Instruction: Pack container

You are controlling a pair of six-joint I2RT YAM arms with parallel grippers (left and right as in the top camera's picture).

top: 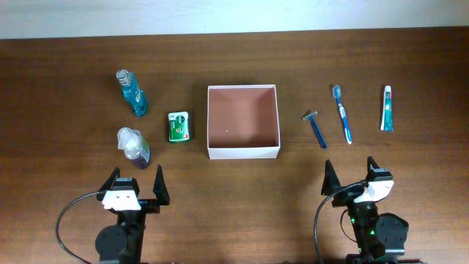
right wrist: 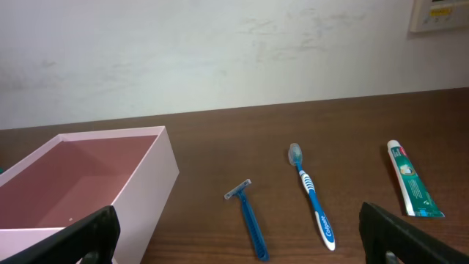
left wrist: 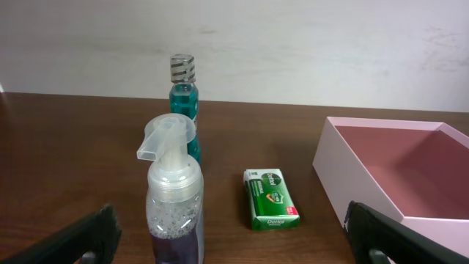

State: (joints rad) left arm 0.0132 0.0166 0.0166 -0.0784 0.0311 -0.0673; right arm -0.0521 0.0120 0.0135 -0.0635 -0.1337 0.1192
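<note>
The container [top: 243, 152] is a square shallow box with white walls and a reddish-brown inside, empty, at the table's middle; it also shows in the left wrist view [left wrist: 344, 172] and the right wrist view [right wrist: 157, 180]. Left of it lie a green soap box [top: 179, 126] [left wrist: 271, 199], a teal bottle [top: 132, 92] [left wrist: 184, 103] and a clear pump bottle with purple liquid [top: 133, 144] [left wrist: 175, 198]. Right of it lie a blue razor [top: 316, 129] [right wrist: 248, 217], a blue toothbrush [top: 343, 114] [right wrist: 311, 194] and a toothpaste tube [top: 386, 108] [right wrist: 412, 180]. My left gripper [top: 136, 185] and right gripper [top: 350, 174] are open and empty near the front edge.
A pale wall runs behind the table's far edge. The dark wooden table [top: 73, 110] has bare room between the items and my grippers.
</note>
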